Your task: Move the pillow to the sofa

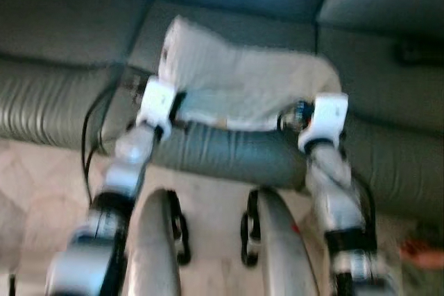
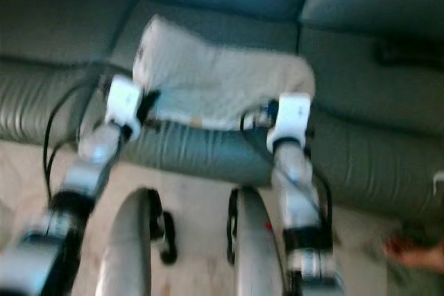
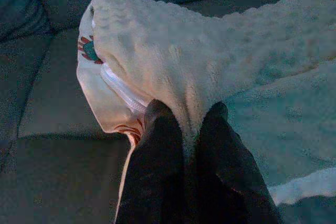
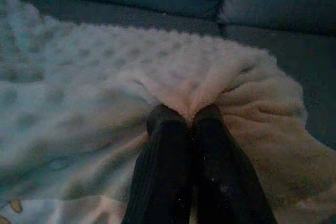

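Head views: pillow (image 1: 243, 84) lies on the dark sofa (image 1: 62, 39) seat, long axis crosswise, one arm at each end.
Left wrist: left claw (image 3: 184, 121) pinches the pillow's corner.
Right wrist: right claw (image 4: 186, 116) pinches the opposite edge.

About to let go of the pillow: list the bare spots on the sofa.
Bare seats lie on both sides of the pillow, and a strip behind it, below the sofa backrest. The middle seat's front is crowded: left pincer and right pincer pinch the pillow there.

Both arms reach forward, left end effector (image 3: 186, 124) and right end effector (image 4: 189, 119) clamped closed.
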